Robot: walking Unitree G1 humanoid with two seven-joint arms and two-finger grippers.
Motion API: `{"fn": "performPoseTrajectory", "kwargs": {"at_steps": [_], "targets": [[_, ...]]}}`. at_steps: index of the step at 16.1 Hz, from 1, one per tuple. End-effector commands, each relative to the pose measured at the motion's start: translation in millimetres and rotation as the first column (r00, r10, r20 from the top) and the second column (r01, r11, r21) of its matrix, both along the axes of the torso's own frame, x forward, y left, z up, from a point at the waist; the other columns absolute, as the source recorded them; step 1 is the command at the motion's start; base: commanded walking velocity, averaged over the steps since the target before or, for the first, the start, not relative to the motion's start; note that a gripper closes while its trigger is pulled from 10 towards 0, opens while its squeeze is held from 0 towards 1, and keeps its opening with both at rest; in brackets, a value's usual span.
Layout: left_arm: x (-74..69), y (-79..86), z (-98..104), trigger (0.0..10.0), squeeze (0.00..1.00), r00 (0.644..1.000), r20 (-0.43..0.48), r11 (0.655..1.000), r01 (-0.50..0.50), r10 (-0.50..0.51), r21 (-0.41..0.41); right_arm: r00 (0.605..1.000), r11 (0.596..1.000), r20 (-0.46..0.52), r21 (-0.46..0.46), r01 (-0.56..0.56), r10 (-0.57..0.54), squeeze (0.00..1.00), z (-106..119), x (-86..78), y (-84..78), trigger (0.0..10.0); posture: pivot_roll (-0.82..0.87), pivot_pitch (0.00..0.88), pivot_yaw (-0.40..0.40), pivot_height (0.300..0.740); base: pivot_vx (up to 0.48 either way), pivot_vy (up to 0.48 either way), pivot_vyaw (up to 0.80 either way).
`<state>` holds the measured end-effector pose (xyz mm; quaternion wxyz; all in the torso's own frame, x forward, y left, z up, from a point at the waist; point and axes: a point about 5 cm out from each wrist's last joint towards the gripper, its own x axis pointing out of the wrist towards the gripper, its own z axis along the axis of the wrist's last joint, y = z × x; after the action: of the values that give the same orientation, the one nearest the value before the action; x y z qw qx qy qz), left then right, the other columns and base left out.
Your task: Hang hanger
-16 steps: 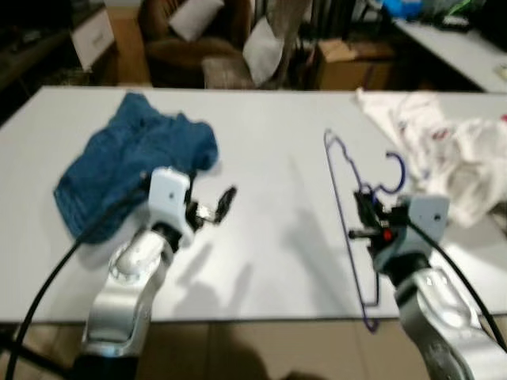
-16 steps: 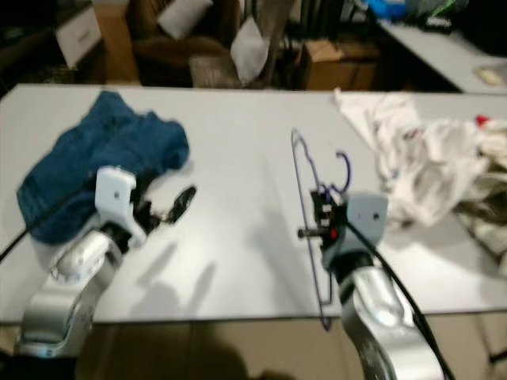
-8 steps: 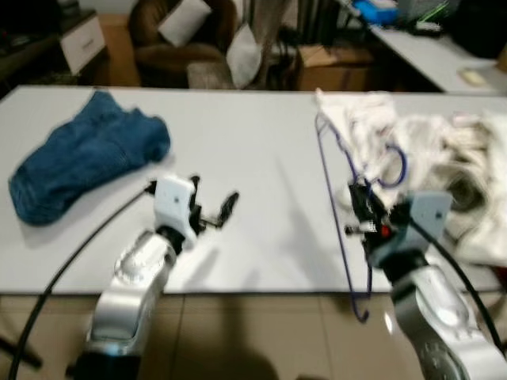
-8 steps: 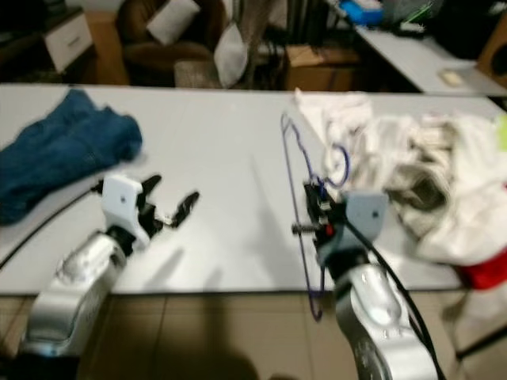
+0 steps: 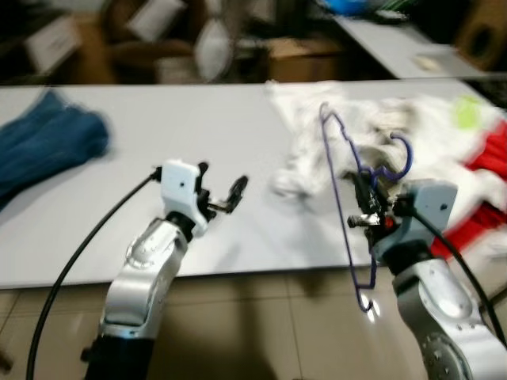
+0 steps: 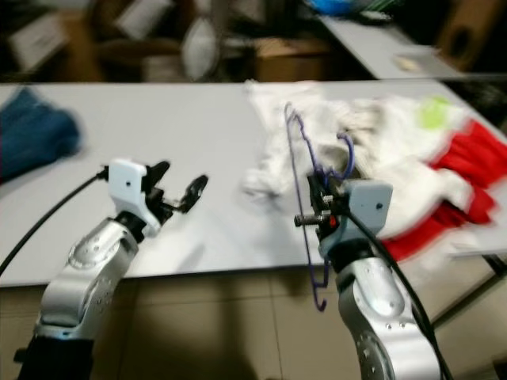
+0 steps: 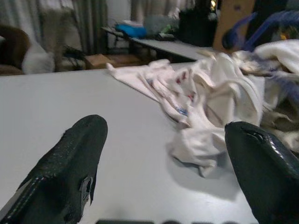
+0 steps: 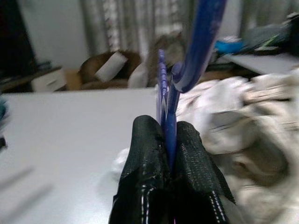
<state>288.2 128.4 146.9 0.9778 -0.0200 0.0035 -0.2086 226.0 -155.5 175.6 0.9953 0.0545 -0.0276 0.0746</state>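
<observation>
Now swung rightward in the left eye view: blue cloth (image 5: 47, 146) slid to the left edge, white and red laundry (image 5: 444, 150) brought to centre right, so likely turning away from the bench (image 5: 158, 127) toward some hanging spot, none yet visible. Right claw (image 5: 366, 207) at centre right, clamped on the hanger (image 5: 342, 174), lifted off the bench. Thin blue wire frame, upright, hook at upper right, lower end dangling past the bench edge. Left claw (image 5: 220, 191) at centre left, fingers spread, empty.

Same layout in the right eye view, blurred.

Left wrist view: both black fingers (image 7: 70, 163) wide apart above the bench.

Right wrist view: pads (image 8: 145, 154) pressed tight around the blue wire.
</observation>
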Motion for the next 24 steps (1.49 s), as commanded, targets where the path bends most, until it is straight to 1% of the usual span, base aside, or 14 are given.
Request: {"fn": "performPoseTrajectory", "kwargs": {"at_steps": [1,4,6,7,9,12,13,14,15,17,20,22,23,24], "targets": [[0.5,-3.2,3,10.0,0.78,1.000,0.004,1.000,0.012,-0.012,0.005,0.999,0.999,-0.006,0.026,0.047,-0.047,0.00,-1,-3.5,-10.3,10.0,-0.19,0.000,0.036,0.740,0.000,0.480,-0.80],[1.5,-1.0,-1,10.0,0.78,1.000,-0.008,1.000,0.002,-0.002,0.011,0.995,0.994,-0.016,0.051,0.096,-0.096,0.00,-4,-3.2,-12.4,10.0,-0.20,0.000,0.036,0.740,0.000,0.480,-0.80],[3.3,-6.4,1,10.0,0.79,1.000,0.010,0.999,0.017,-0.017,0.033,0.994,0.994,-0.019,0.016,0.105,-0.105,0.00,-3,-1.7,-13.9,10.0,-0.20,0.000,0.042,0.740,0.000,0.161,-0.80],[2.3,-9.3,3,10.0,0.79,0.999,0.024,0.999,0.031,-0.032,0.039,0.995,0.995,-0.023,0.021,0.097,-0.096,0.00,-3,-1.7,-14.4,10.0,-0.20,0.000,0.040,0.740,0.000,0.000,-0.79],[-1.4,-7.5,-1,10.0,0.79,1.000,0.009,0.999,0.018,-0.018,0.041,0.994,0.994,-0.043,0.050,0.100,-0.098,0.00,-7,-2.7,-14.9,10.0,-0.20,0.000,0.030,0.740,0.000,-0.480,-0.21],[1.6,-6.3,-1,10.0,0.78,1.000,0.010,0.999,-0.022,0.022,0.031,0.995,0.996,-0.058,-0.035,0.082,-0.084,0.00,-11,1.7,-16.6,10.0,-0.20,0.014,0.024,0.740,0.000,-0.480,0.00],[2.5,-6.3,0,10.0,0.79,0.999,0.011,0.999,-0.035,0.035,0.035,0.995,0.994,-0.060,-0.080,0.076,-0.080,0.00,-10,3.9,-19.3,10.0,-0.19,0.022,0.022,0.740,0.000,-0.480,0.00],[0.7,-6.3,-1,10.0,0.78,0.999,0.010,0.999,-0.034,0.033,0.036,0.994,0.993,-0.064,-0.087,0.078,-0.083,0.00,-11,4.3,-22.4,10.0,-0.19,0.027,0.017,0.740,0.000,-0.480,0.00],[-2.6,-2.9,-4,10.0,0.78,0.999,0.001,0.998,-0.042,0.042,0.041,0.992,0.992,-0.069,-0.068,0.103,-0.108,0.00,-13,3.5,-26.5,10.0,-0.19,0.021,0.010,0.740,0.000,-0.480,0.00],[-1.1,-0.6,-5,10.0,0.78,0.998,-0.001,0.997,-0.062,0.062,0.038,0.992,0.992,-0.068,-0.069,0.103,-0.108,0.00,-12,4.1,-25.9,10.0,-0.20,0.017,0.008,0.740,0.000,-0.480,0.00],[4.3,-4.5,-2,10.0,0.78,0.998,0.009,0.997,-0.070,0.070,0.037,0.994,0.987,-0.043,-0.126,0.099,-0.105,0.00,-9,8.0,-25.3,10.0,-0.20,0.029,0.018,0.740,0.000,-0.480,0.00],[1.4,-6.3,-5,10.0,0.78,0.998,0.008,0.996,-0.061,0.060,0.065,0.988,0.983,-0.047,-0.120,0.142,-0.148,0.00,-12,5.0,-33.2,10.0,-0.20,0.030,0.015,0.740,0.000,-0.240,0.00],[-0.7,-3.4,-8,10.0,0.65,0.998,-0.008,0.996,-0.066,0.066,0.057,0.982,0.981,-0.058,-0.083,0.177,-0.182,0.00,-14,3.8,-37.4,10.0,-0.20,0.026,0.012,0.740,0.000,0.000,0.00],[-0.8,-2.9,-8,10.0,0.60,0.998,-0.014,0.996,-0.066,0.067,0.057,0.981,0.981,-0.061,-0.069,0.180,-0.185,0.00,-14,4.1,-38.1,10.0,-0.20,0.026,0.012,0.740,0.000,0.000,0.00]]}}
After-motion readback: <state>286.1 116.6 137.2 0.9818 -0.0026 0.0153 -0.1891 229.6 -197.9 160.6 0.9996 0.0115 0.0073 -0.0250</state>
